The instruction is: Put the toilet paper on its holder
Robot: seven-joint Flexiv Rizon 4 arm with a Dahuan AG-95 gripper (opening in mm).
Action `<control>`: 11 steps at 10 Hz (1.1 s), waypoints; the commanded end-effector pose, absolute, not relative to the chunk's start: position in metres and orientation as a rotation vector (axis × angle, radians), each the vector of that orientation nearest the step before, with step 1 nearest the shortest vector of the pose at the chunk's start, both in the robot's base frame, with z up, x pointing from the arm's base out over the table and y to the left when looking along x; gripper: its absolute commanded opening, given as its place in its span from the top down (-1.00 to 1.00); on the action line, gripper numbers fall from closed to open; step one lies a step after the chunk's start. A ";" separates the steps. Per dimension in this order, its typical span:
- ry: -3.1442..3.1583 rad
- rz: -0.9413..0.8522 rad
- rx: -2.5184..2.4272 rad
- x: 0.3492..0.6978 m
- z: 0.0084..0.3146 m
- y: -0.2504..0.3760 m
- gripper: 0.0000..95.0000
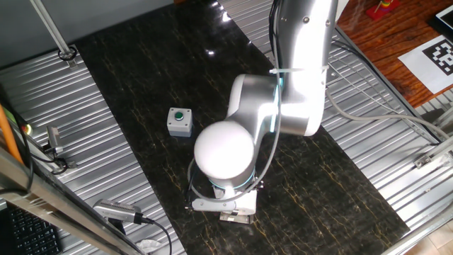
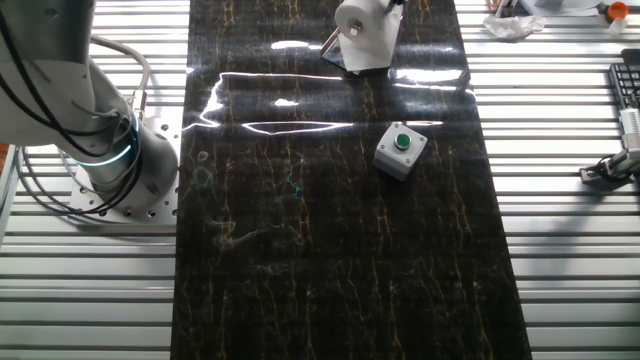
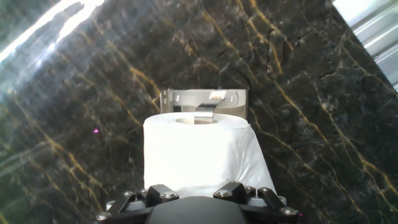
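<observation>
The toilet paper (image 3: 196, 152) is a white roll right in front of my gripper (image 3: 196, 194), with a loose sheet hanging on its right side. The holder (image 3: 205, 98) is a shiny metal plate just beyond the roll, and its silver bar reaches into the roll's hollow core. Only the two dark finger blocks (image 3: 158, 193) show at the bottom edge, against the near side of the roll; the tips are hidden. In the other fixed view the toilet paper (image 2: 368, 32) sits on the holder (image 2: 345, 62) at the far end of the table. In one fixed view the arm covers the gripper, and only part of the toilet paper (image 1: 241, 202) shows.
A small grey box with a green button (image 1: 180, 120) stands on the dark marble tabletop, also in the other fixed view (image 2: 401, 148). The robot base (image 2: 100, 150) sits at the table's left side. Ribbed metal surfaces with cables flank the tabletop.
</observation>
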State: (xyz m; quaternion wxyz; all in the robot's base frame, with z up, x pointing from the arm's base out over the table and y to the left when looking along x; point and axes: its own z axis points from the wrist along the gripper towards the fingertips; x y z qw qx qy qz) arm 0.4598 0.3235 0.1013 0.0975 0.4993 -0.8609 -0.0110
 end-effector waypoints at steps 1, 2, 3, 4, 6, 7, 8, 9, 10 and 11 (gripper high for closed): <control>-2.548 -0.021 1.471 0.460 0.113 0.317 -1.00; -2.542 -0.012 1.474 0.460 0.118 0.313 -1.00; -2.541 0.004 1.469 0.458 0.123 0.303 -0.60; -2.566 0.019 1.424 0.455 0.130 0.286 0.20; -2.616 0.054 1.308 0.447 0.142 0.258 1.00; -2.661 0.081 1.207 0.444 0.145 0.250 1.00; -2.768 0.075 0.958 0.437 0.153 0.236 1.00; -2.780 0.087 0.915 0.429 0.159 0.225 1.00; -2.797 0.085 0.880 0.415 0.164 0.211 1.00; -2.820 0.077 0.846 0.406 0.166 0.204 1.00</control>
